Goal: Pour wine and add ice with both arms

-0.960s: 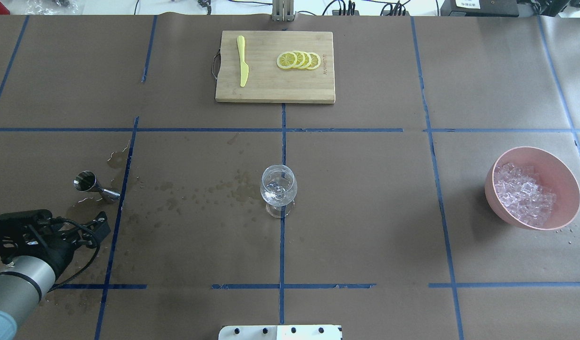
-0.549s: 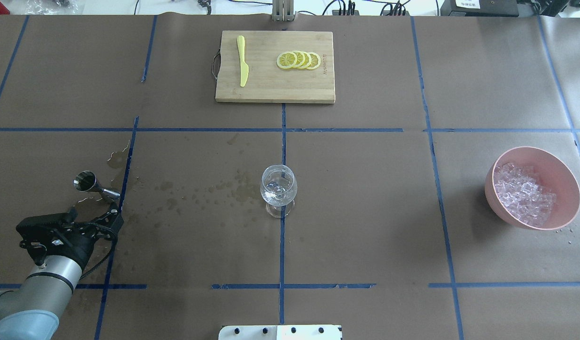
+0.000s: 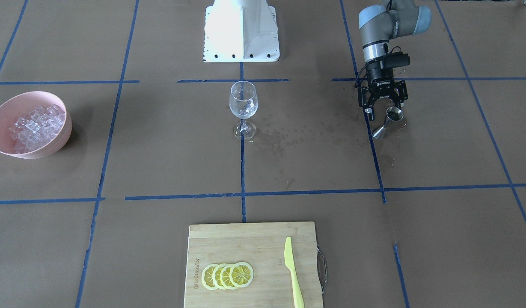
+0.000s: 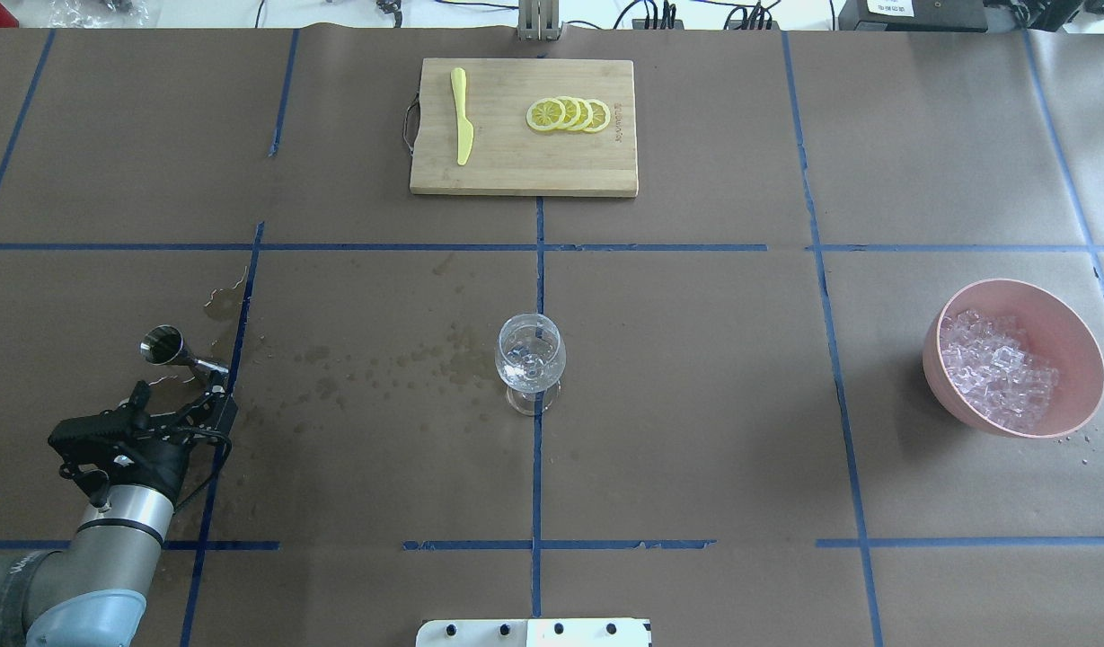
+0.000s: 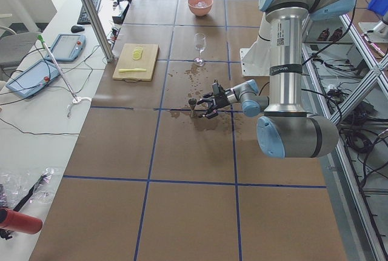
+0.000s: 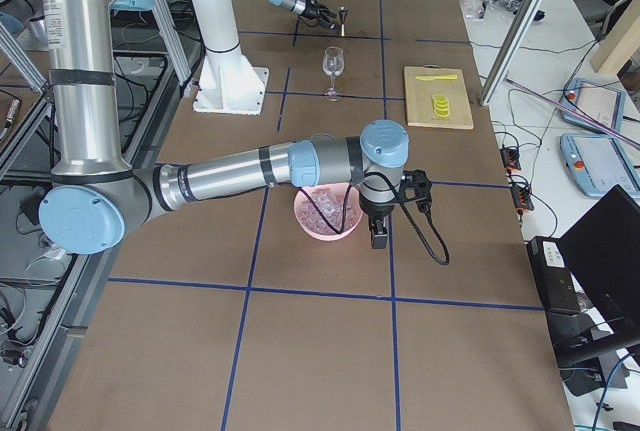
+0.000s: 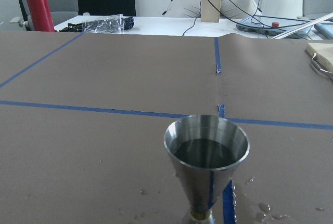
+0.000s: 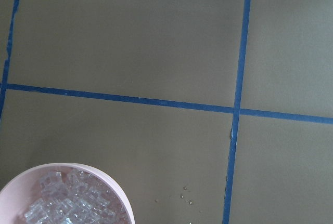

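Steel jigger of wine stands just beyond left fingers, apparently apart.

The grey tubular left arm and the grey tubular right arm are of like build: matt grey metal tubes, black-banded at the ends, joined by rounded housings with pale blue caps. Each wrist carries a black box and a looping black cable; the black skeletal left hand bears small white lettering, while the black right hand shows too small for markings to be read. The base is a white boxy metal pedestal with a row of dark screw heads along its foot.
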Controlling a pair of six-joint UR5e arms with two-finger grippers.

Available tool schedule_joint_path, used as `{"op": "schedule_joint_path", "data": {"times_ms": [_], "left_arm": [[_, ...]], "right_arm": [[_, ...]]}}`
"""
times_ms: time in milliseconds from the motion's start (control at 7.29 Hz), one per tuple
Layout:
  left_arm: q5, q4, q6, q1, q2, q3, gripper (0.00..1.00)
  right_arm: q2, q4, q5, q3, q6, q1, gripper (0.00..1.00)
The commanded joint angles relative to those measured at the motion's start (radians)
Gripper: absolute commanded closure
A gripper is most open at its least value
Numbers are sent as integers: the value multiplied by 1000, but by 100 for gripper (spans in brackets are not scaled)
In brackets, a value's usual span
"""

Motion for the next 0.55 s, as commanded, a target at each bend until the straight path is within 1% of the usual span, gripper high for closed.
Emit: {"op": "schedule_joint_path", "data": {"times_ms": [0,274,412], "left_arm": [[44,0,-4,-8,-26,23,11],[90,0,-4,-15,-26,35,12],[95,0,-4,-15,-30,46,15]], "right_arm": [[0,1,8,2,0,0,0],[1,1,9,2,-2,0,0],[5,1,9,2,0,0,0]]}}
